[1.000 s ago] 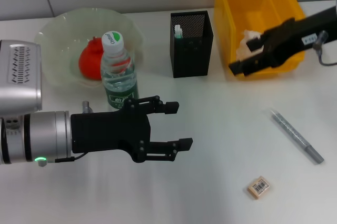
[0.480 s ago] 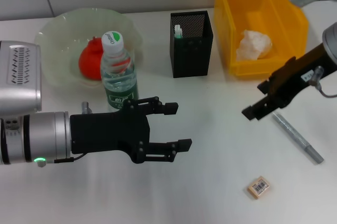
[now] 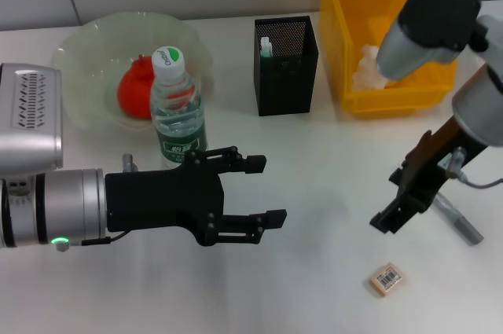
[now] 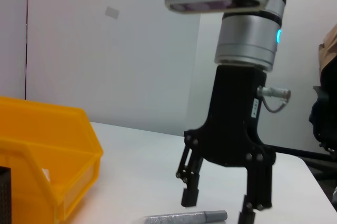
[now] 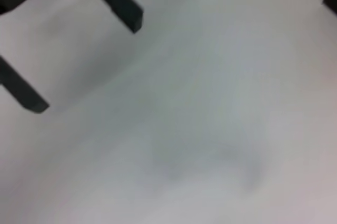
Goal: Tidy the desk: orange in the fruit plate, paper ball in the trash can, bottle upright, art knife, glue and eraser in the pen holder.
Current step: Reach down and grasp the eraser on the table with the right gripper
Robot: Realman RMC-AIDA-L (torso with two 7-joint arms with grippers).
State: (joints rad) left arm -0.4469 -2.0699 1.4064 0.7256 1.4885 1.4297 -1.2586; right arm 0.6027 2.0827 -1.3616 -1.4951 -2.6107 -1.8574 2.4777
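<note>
The orange (image 3: pixel 135 92) lies in the pale green fruit plate (image 3: pixel 86 47). The bottle (image 3: pixel 178 110) stands upright in front of it. The paper ball (image 3: pixel 368 67) lies in the yellow trash can (image 3: pixel 346 4). The black mesh pen holder (image 3: pixel 286 67) holds a white glue stick (image 3: pixel 266 45). The grey art knife (image 3: pixel 462 226) and the eraser (image 3: pixel 386 279) lie on the table at the near right. My right gripper (image 3: pixel 391 200) is open and empty, pointing down next to the knife (image 4: pixel 184 217) and above the eraser. My left gripper (image 3: pixel 263 192) is open and empty, right of the bottle.
The white table (image 3: pixel 314 161) ends at a wall behind the plate and bin. The left gripper's fingers (image 5: pixel 118 2) show in the right wrist view over bare table.
My right arm has swung from over the trash can toward the near side, down to beside the art knife. The paper ball stays in the bin. The left arm has not moved.
</note>
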